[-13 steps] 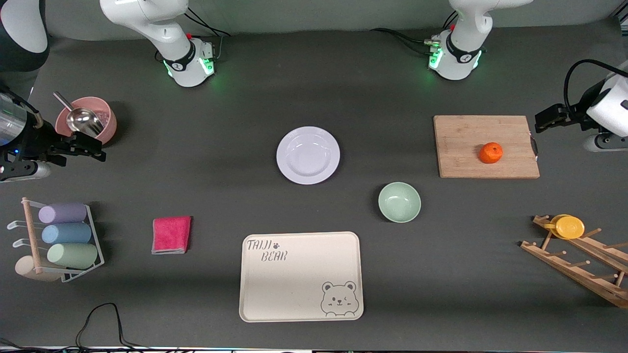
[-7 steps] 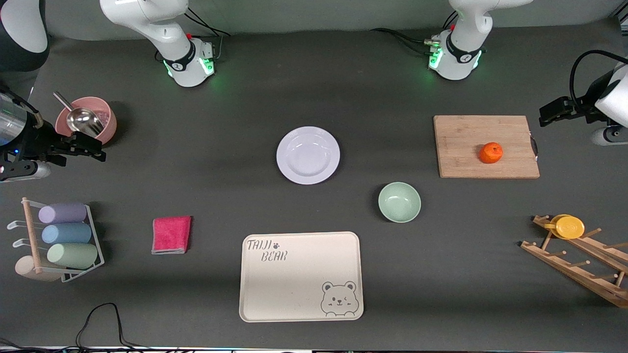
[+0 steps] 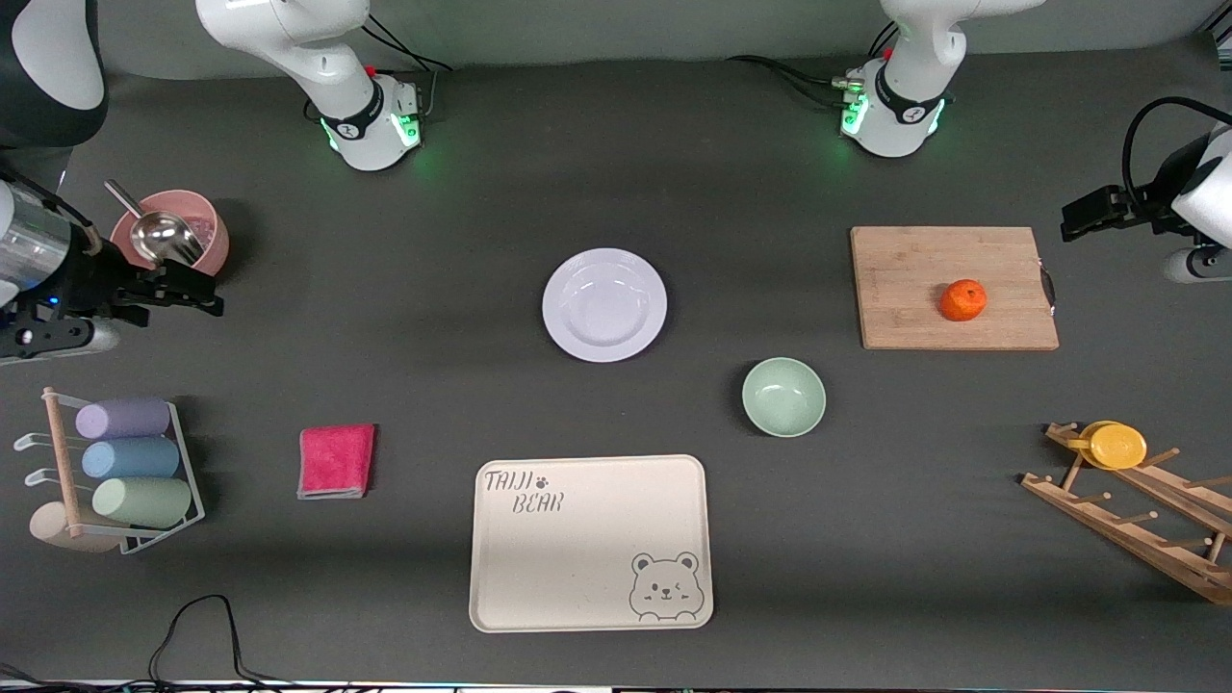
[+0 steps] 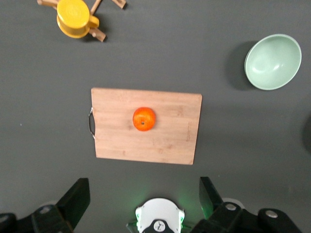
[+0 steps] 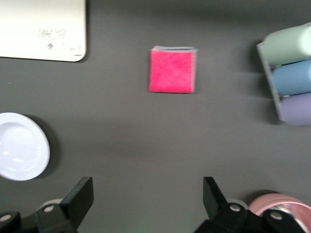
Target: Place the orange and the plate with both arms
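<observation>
Bamboo cutting board (image 3: 905, 279) toward the left arm's end of the table, carrying the orange (image 3: 962, 299) near its middle, stem dimple up, free of any grip. Probably parked there as a plain start spot, high on a flat surface for an easy top-down pinch. White, faintly lavender plate (image 3: 604, 305) flat on the dark mat about midway between the two bases, empty, well apart from the orange. Judged a job for the right arm, given its wide rim. Pale-green bowl (image 3: 783, 397) nearer the front camera than the plate, between plate and board. Cream tray (image 3: 587, 577) nearest the camera, bare, a likely drop-off for both items. Printed with what reads as "TAIJI BEAR", a paw mark, and a winking bear face in one corner; no other legible writing. Left gripper (image 3: 1070, 219) over the mat just beside the board's handle, fingers spread wide, empty. Right gripper (image 3: 207, 294) over the mat beside the pink cup (image 3: 197, 241) and its metal scoop (image 3: 154, 231), likewise spread and empty. Pink cloth (image 3: 336, 461) and a rack of pastel rolls (image 3: 125, 462) toward the right arm's end; wooden peg rack (image 3: 1136, 510) with a yellow mug (image 3: 1116, 446) toward the left arm's.
</observation>
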Tool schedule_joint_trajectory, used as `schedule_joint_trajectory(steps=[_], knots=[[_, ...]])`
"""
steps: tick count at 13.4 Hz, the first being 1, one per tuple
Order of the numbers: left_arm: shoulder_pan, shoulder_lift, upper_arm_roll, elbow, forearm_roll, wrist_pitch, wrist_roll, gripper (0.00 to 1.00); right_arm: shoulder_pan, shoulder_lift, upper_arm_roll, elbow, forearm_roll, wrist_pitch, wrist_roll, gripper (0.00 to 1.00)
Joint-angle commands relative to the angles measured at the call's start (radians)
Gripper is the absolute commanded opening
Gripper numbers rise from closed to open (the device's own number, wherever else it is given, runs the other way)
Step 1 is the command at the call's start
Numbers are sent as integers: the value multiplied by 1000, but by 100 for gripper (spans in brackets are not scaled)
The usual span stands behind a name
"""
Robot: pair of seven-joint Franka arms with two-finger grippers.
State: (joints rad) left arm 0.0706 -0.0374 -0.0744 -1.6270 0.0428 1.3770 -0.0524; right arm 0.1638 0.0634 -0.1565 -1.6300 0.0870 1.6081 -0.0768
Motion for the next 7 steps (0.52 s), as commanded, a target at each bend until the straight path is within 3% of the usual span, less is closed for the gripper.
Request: schedule_joint_trajectory(steps=[1,4,7], knots=[[12,-76,11,-72,-3,-39,11,100,11,-5,-3,-48,33,22,17,100],[15,-258,79,-309,-4,-12,48,100,61,-22,-5,-125,20,102,14,100],[15,-387,79,-496,-6,45,34,100,74,-17,-8,-140,20,116,19,100]])
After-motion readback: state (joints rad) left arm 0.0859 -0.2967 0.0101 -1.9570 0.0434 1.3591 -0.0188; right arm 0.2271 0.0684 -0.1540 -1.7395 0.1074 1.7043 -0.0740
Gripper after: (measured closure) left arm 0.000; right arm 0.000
